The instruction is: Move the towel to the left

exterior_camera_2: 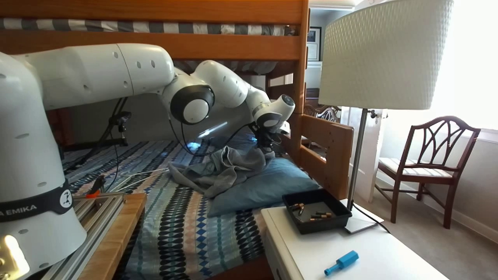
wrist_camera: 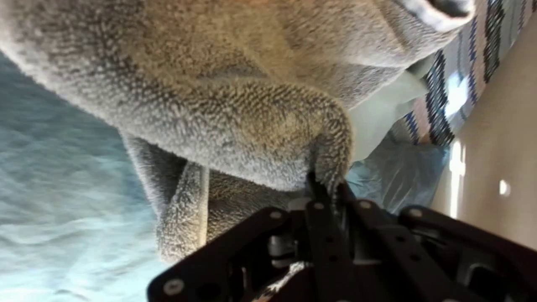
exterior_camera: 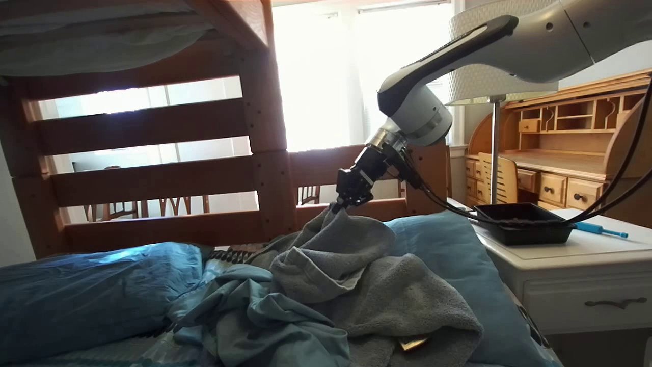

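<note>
Wrist view: my gripper (wrist_camera: 329, 187) at lower centre-right, fingers pinched together on a fold of the grey towel (wrist_camera: 235, 126). Towel fills much of the upper left and centre of that frame. In an exterior view I hold its raised peak near mid-frame; the rest lies rumpled from there to the bottom edge, overlapping the blue pillow (exterior_camera: 496, 306) at right, with a crumpled teal cloth (exterior_camera: 285, 326) just beside it at lower centre. Black tray (exterior_camera_2: 328, 225) sits on the white nightstand (exterior_camera_2: 373, 249), lower right of an exterior view.
</note>
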Tool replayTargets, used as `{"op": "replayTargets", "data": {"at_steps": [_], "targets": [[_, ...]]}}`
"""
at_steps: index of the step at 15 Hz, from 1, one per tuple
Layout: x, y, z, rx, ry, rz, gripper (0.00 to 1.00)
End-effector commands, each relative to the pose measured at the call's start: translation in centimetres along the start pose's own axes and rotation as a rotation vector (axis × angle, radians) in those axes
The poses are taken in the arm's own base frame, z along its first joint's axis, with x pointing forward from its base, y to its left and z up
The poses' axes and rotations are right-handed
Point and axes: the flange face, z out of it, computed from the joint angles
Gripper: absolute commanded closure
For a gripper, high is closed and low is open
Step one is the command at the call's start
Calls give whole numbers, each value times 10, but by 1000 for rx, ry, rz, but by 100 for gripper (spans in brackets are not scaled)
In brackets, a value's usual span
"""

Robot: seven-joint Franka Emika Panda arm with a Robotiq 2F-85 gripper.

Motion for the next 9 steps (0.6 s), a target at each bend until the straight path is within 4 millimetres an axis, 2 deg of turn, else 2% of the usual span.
{"op": "replayTargets", "data": {"at_steps": [1, 5, 7, 9], "targets": [[1, -66, 17, 47, -77, -126, 98], [-16, -148, 45, 128, -201, -270, 98], [-30, -181, 60, 180, -268, -348, 98], [-44, -205, 71, 228, -332, -428, 98]]}}
